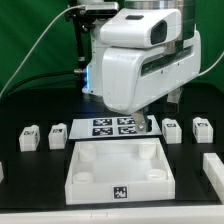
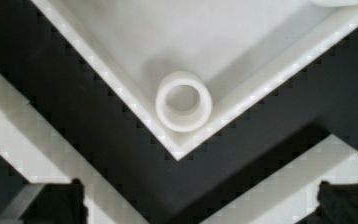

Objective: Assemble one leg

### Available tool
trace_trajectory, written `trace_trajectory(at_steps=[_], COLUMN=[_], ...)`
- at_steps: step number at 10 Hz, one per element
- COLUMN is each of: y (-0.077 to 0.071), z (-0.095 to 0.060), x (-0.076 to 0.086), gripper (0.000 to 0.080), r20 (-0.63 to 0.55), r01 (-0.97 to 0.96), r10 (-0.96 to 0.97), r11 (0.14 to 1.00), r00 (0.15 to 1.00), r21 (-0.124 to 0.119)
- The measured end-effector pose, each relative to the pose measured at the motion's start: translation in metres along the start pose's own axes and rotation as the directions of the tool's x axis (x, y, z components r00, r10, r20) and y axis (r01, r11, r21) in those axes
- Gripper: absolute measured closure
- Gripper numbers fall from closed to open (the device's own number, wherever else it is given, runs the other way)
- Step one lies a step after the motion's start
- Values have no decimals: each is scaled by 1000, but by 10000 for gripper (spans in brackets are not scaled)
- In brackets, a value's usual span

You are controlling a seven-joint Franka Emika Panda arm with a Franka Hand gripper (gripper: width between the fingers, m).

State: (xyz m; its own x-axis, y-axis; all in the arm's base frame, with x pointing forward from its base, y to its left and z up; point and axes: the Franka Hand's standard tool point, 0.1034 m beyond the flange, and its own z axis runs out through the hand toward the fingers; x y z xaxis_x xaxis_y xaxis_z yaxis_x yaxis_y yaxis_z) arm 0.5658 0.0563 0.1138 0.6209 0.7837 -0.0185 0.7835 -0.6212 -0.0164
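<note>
Several small white legs with black-and-white tags stand in a row on the black table: two at the exterior view's left [image 1: 30, 138] [image 1: 57, 133] and two at its right [image 1: 172, 130] [image 1: 200, 130]. My gripper [image 1: 145, 122] hangs low over the front right corner of the large white square panel [image 1: 90, 181]. In the wrist view my gripper [image 2: 197, 210] is open and empty, with its dark fingertips [image 2: 51, 205] wide apart. Between and beyond them lies the panel's corner [image 2: 247, 60] with a round socket hole [image 2: 181, 103]. No leg shows in the wrist view.
The marker board [image 1: 104, 126] lies behind the panel, partly covered by my arm. Another white part [image 1: 213, 166] lies at the exterior view's right edge, and a small white piece [image 1: 2, 170] at its left edge. Green backdrop and cables are behind.
</note>
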Motion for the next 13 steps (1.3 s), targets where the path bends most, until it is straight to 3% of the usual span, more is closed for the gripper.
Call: trace_trajectory(at_steps=[6,8,10,12,13], y=[-1,-26,-48,-56,-57], z=[1,12,27,46,58], x=[-1,-28,-74,-105,-116], gripper=[150,150,150,150,150], r20=[-2,-4,-1,-7,-13], r01=[43,252,484,634,640], r10=[-43,-252,-484,-634,-640], r11=[999,968,875,773,768], r00=[999,968,875,773,768], r21=[-2,-10,-6,1,2])
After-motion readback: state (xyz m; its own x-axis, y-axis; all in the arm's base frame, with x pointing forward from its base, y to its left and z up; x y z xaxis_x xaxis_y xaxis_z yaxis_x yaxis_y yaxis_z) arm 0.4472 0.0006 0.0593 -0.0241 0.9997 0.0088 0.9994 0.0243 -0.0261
